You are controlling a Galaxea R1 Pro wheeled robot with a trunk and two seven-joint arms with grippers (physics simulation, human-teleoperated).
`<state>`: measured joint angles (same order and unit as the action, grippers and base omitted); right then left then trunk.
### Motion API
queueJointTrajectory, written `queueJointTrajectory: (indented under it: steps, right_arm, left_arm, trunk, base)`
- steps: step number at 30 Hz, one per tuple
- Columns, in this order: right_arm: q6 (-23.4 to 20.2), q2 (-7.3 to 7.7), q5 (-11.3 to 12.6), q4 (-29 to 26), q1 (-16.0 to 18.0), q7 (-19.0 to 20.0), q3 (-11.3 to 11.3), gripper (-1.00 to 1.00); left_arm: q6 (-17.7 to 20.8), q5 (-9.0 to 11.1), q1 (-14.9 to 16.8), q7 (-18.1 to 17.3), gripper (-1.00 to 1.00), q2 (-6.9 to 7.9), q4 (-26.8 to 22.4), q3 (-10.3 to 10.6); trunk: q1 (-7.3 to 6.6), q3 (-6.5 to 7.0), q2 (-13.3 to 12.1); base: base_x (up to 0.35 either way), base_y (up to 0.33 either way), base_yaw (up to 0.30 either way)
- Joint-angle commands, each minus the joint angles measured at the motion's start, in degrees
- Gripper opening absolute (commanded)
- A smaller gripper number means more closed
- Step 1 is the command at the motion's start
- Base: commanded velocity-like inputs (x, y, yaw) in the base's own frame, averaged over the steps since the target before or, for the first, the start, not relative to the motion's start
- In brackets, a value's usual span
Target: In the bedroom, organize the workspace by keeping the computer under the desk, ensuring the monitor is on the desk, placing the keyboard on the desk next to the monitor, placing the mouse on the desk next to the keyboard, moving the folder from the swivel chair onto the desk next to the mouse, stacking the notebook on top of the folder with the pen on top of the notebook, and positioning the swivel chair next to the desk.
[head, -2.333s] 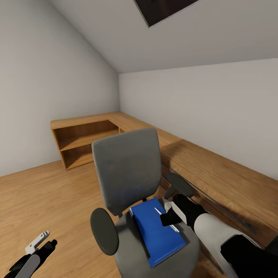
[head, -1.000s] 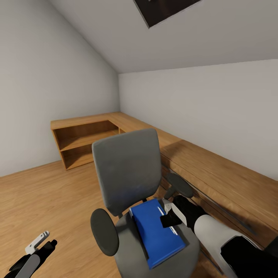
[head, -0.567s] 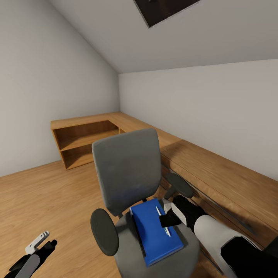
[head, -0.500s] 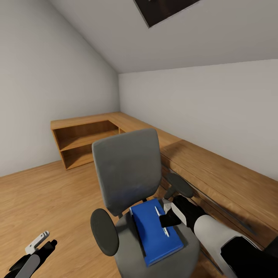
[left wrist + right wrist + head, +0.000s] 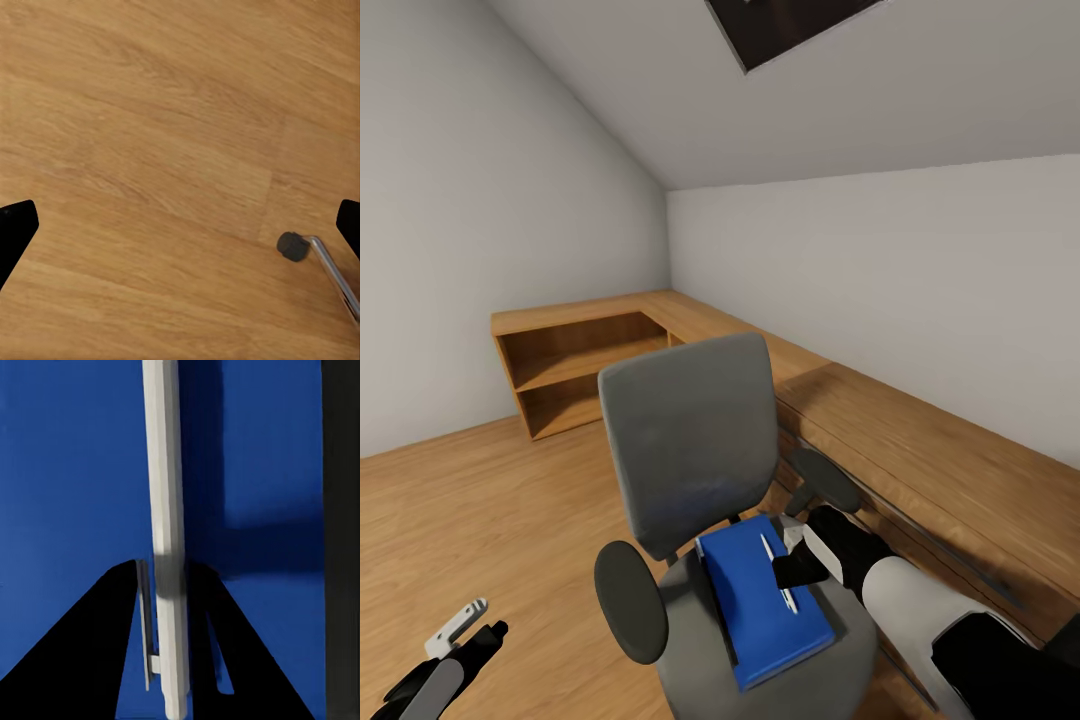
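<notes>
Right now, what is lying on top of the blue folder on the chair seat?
The pen lies on the folder, with the right gripper shut on it. The gripper hides part of the folder's right edge; no notebook can be seen.

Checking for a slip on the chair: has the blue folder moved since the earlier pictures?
Yes. The folder has slid and turned slightly toward the swivel chair's left armrest, its near corner drawn in from the seat's right front edge.

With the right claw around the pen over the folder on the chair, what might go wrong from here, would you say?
The right claw holds the thin pen near one end, so it may twist or slip out when lifted. The folder lies askew on the swivel chair seat, and a nudge might slide it off the front. The chair itself may roll away if bumped.
</notes>
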<state>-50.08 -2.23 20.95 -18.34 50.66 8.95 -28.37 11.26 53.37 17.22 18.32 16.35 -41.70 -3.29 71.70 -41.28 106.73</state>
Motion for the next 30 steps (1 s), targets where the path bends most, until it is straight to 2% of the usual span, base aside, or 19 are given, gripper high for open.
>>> queueJointTrajectory:
  steps: [1,18,23,30]
  right_arm:
    - [-0.12,0.04,0.03,-0.03,0.05,0.19,-0.37,-1.0]
    - [0.31,0.12,0.05,-1.09,0.05,0.01,-0.28,-1.0]
    - [0.38,0.25,0.05,-2.94,0.05,-0.28,-0.25,-1.0]
    - [0.34,0.97,0.06,-5.52,-0.33,-0.87,-0.28,-1.0]
  left_arm:
    - [0.25,0.42,0.0,0.31,1.0,0.0,-0.13,-0.05]
    - [0.24,0.16,0.0,0.31,1.0,-0.15,-0.18,0.05]
    - [0.38,0.35,0.0,0.27,1.0,-0.11,-0.05,0.05]
    - [0.34,0.44,0.0,0.31,1.0,-0.03,0.03,0.04]
  trunk:
    - [-0.23,0.13,-0.39]
    - [-3.97,3.18,-7.21]
    - [-5.06,4.08,-9.21]
    - [-6.6,5.33,-12.02]
  base:
    - [0.0,0.0,0.0]
    - [0.0,0.0,0.0]
    - [-0.008,0.0,0.0]
    - [-0.227,0.0,0.0]
